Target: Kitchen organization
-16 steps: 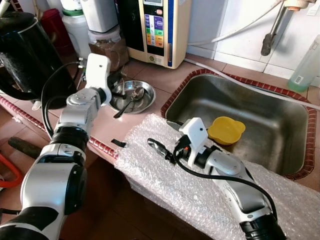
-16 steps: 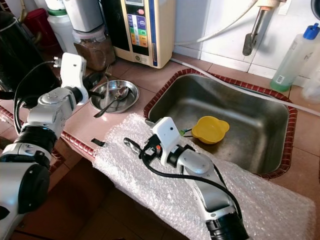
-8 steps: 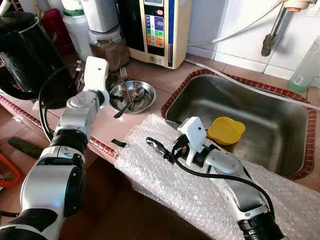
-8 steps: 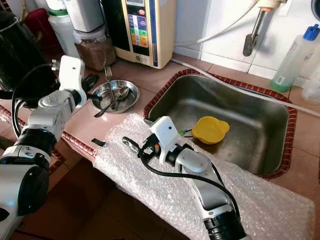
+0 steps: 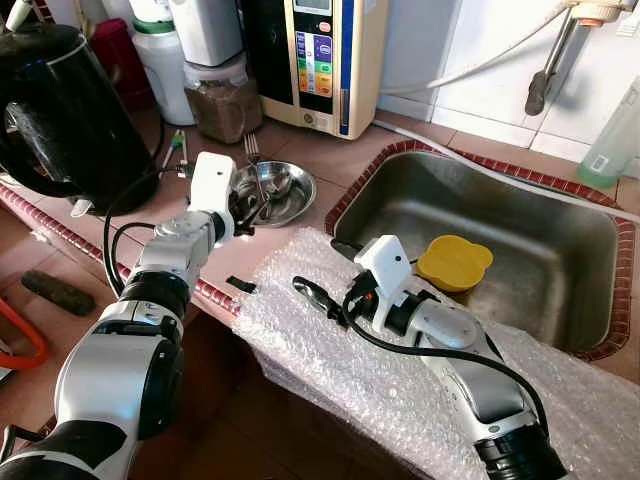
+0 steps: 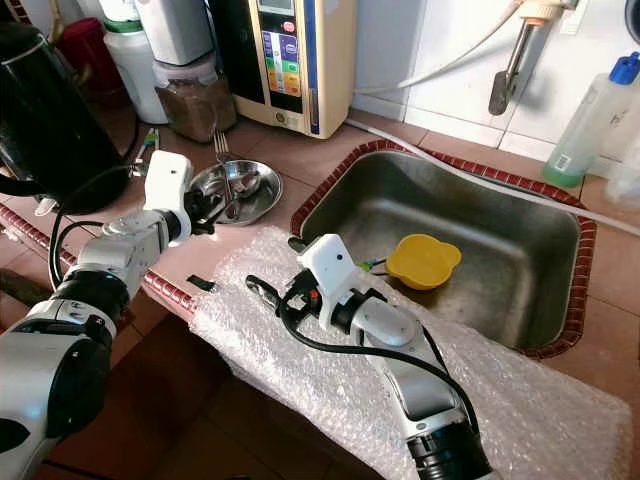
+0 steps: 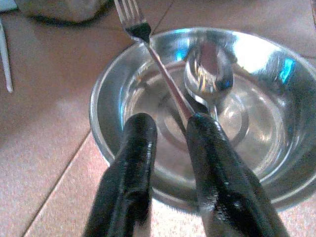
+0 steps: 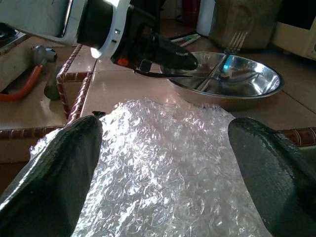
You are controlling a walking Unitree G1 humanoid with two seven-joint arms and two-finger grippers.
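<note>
Gripping: the left gripper was not yet closed on the handle of the fork, its two black fingers still apart by the thin stem at the near rim of the steel bowl.
Kettle: a black kettle stood at the far left corner of the worktop.
Fork: it slanted up across the bowl, tines past the far rim, toward the brown-filled jar.
Spoon: a spoon lay in the same bowl, just beside the fork, untouched.
Bubble wrap: a sheet covered the worktop's front edge, from beside the bowl to in front of the sink.
Right gripper: the right gripper hovered above the sheet with its jaws wide apart, holding nothing.
Sink: the steel sink held a yellow cup near its front wall.
Step in hand: likely reaching to lift the fork out of the bowl.
Next move: it called for a straight, gentle raise so the stem would not slip or drag the bowl.
</note>
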